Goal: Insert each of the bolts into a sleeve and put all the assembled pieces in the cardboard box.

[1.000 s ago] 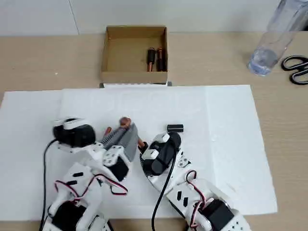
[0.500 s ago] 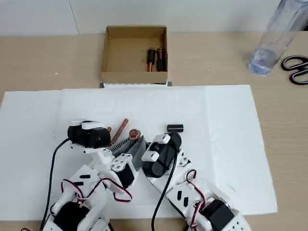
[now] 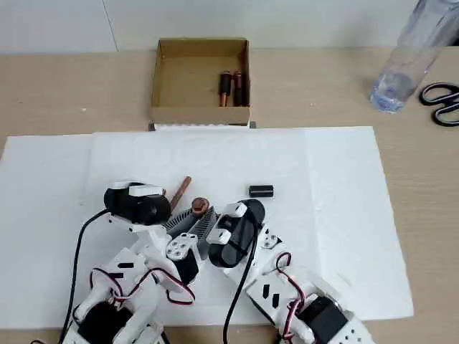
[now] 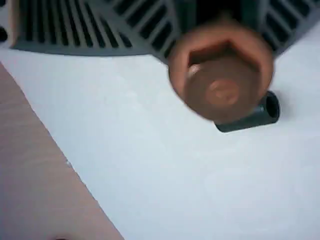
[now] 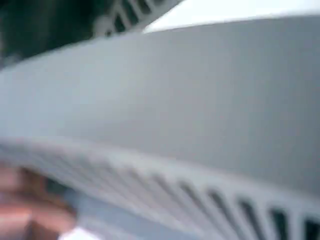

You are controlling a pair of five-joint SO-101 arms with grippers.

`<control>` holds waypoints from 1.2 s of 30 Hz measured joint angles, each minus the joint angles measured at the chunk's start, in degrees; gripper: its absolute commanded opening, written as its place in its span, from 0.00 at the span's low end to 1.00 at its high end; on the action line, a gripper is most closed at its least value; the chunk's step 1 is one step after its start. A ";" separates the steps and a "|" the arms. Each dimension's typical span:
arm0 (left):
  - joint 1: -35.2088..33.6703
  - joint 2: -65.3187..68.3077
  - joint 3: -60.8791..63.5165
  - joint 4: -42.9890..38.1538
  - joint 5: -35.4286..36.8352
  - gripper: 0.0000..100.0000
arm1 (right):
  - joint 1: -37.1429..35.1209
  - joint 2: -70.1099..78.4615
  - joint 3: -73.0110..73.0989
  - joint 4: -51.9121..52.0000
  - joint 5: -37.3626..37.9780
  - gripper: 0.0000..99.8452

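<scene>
My left gripper [image 3: 195,215] is shut on a copper bolt [image 3: 200,206], whose hexagonal head [image 4: 222,82] sticks out between the dark ribbed fingers [image 4: 100,25]. A second copper bolt [image 3: 179,193] lies loose on the white paper just to its left. The black sleeve [image 3: 261,190] lies on its side a little to the right of the held bolt, and the left wrist view catches that sleeve [image 4: 252,116] just behind the bolt head. My right arm [image 3: 235,231] sits close against the left gripper. The cardboard box [image 3: 201,113] at the back holds two assembled pieces [image 3: 231,87].
A large white paper sheet [image 3: 337,215] covers the working area of the wooden table. A clear plastic bottle [image 3: 401,68] and black scissors [image 3: 443,100] stand at the far right. The ribbed grey surface [image 5: 165,130] of the left gripper is right in front of the right wrist camera.
My left gripper swung right and toward the right arm with one bolt in it. The other bolt stayed behind on the paper. The right arm shifted slightly left.
</scene>
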 measured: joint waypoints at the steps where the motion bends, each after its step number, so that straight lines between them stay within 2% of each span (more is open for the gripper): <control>1: 0.00 0.00 0.00 0.00 0.00 0.02 | 0.00 0.00 0.00 0.00 0.00 0.00; 6: -0.35 0.00 0.00 0.09 0.00 0.18 | 0.00 0.00 0.00 0.00 0.26 0.00; 8: -0.44 0.09 -0.09 0.44 -0.26 0.21 | 0.35 0.00 -0.18 0.00 0.18 0.00; 22: -0.44 0.18 0.18 1.49 -0.53 0.21 | 0.44 -0.09 -1.85 0.00 0.09 0.00; 31: -6.24 0.18 -1.85 1.58 -2.64 0.21 | 1.41 -0.09 -0.79 0.00 0.09 0.00; 36: -7.82 0.18 -5.01 1.58 -2.99 0.09 | 5.63 -0.09 0.88 0.00 0.09 0.00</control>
